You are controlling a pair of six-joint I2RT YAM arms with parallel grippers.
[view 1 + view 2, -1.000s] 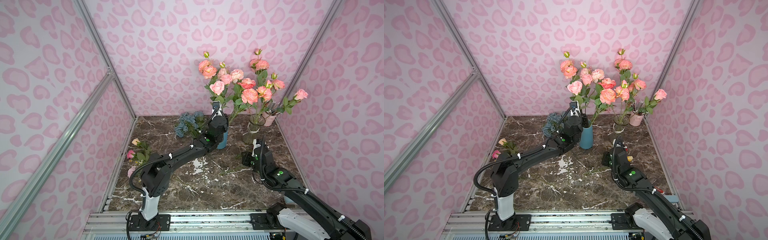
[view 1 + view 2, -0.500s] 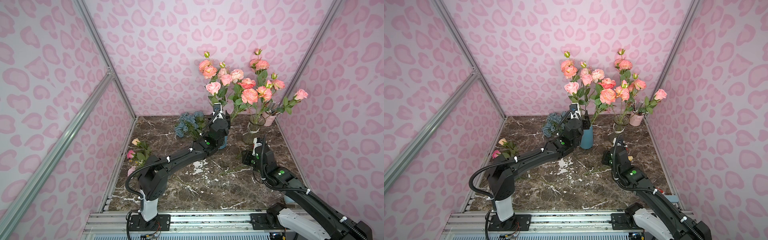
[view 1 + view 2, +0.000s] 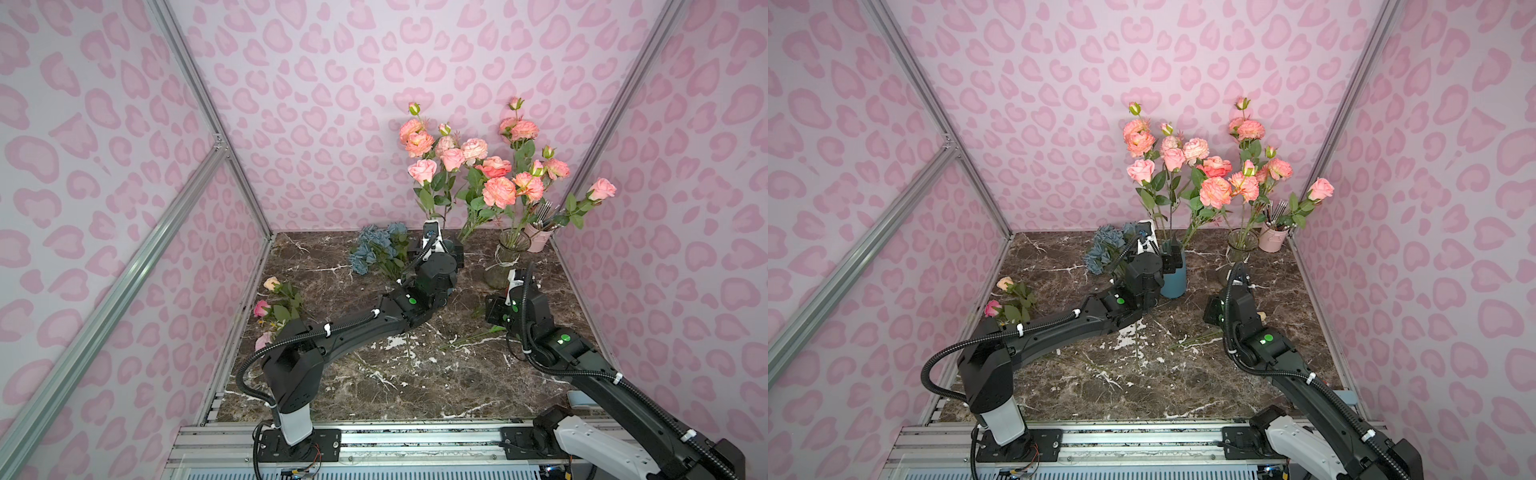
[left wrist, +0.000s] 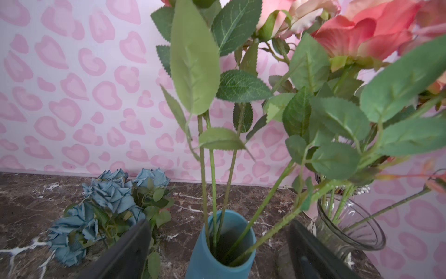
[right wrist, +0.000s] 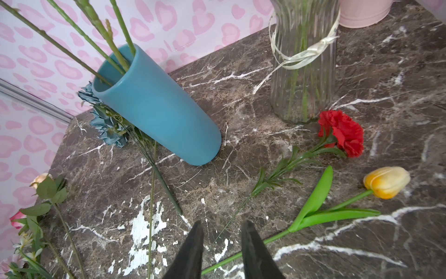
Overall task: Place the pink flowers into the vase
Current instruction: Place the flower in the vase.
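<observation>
Several pink flowers (image 3: 453, 158) (image 3: 1173, 158) stand with their stems in a teal vase (image 3: 1173, 282) (image 4: 222, 251) (image 5: 156, 108) at the back middle of the table. My left gripper (image 4: 218, 223) (image 3: 1169, 259) is open, its fingers (image 4: 135, 244) on either side of the vase mouth, touching no stem. More pink blooms rise from a glass vase (image 3: 509, 257) (image 5: 301, 72) to the right. My right gripper (image 5: 222, 224) (image 3: 1214, 309) hovers low over the marble with its jaws apart and nothing between them.
A dusty-blue bunch (image 3: 378, 249) (image 4: 108, 200) lies left of the teal vase. A red bloom (image 5: 342, 132) and a yellow tulip (image 5: 386, 181) lie on the marble near my right gripper. Loose pink roses (image 3: 270, 307) lie at the left edge. A pink pot (image 3: 538, 237) stands in the back right corner.
My left gripper has opened and let go of a stem that now stands in the teal vase; its rose has swung slightly left. The right arm has barely moved.
</observation>
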